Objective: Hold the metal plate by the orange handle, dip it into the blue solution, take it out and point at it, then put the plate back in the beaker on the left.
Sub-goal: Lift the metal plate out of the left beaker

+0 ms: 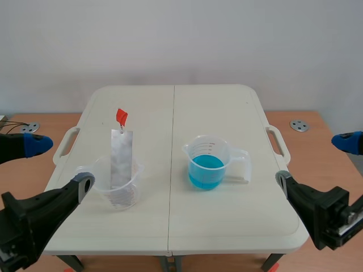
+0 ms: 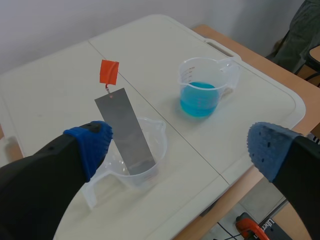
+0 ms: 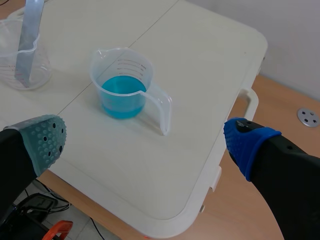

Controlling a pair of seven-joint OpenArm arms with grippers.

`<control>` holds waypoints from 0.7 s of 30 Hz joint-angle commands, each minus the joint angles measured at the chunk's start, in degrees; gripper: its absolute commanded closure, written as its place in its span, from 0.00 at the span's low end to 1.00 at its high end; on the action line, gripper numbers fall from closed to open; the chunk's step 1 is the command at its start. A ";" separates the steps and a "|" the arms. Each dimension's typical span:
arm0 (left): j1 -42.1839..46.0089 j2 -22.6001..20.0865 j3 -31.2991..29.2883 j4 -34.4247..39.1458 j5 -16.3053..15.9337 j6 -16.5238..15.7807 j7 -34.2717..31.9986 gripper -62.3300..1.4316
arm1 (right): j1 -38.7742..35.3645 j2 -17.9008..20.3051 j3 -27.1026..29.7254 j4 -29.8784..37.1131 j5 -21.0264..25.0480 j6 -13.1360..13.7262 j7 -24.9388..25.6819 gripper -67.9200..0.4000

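The white folding table [image 1: 227, 113] carries both beakers, well apart. The left gripper [image 2: 180, 147] hangs well above the near left edge, fingers spread wide and holding nothing. The clear beaker [image 2: 159, 150] sits just ahead, between them. The right gripper [image 3: 146, 140], even wider open and empty, hovers off the near right corner, with the beaker [image 3: 125, 70] of blue solution [image 3: 120, 100] ahead of it. The metal plate [image 2: 125, 130] leans tilted inside the clear beaker – its orange handle [image 2: 109, 72] uppermost, untouched

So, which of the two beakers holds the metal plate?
The beaker on the left: the metal plate stands in it, orange handle up. The other beaker holds only blue solution.
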 commanded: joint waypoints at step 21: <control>18.73 0.44 -10.62 0.57 -0.31 0.24 -9.68 0.90 | 14.69 0.11 -12.07 0.61 -3.80 -1.86 -3.58 0.02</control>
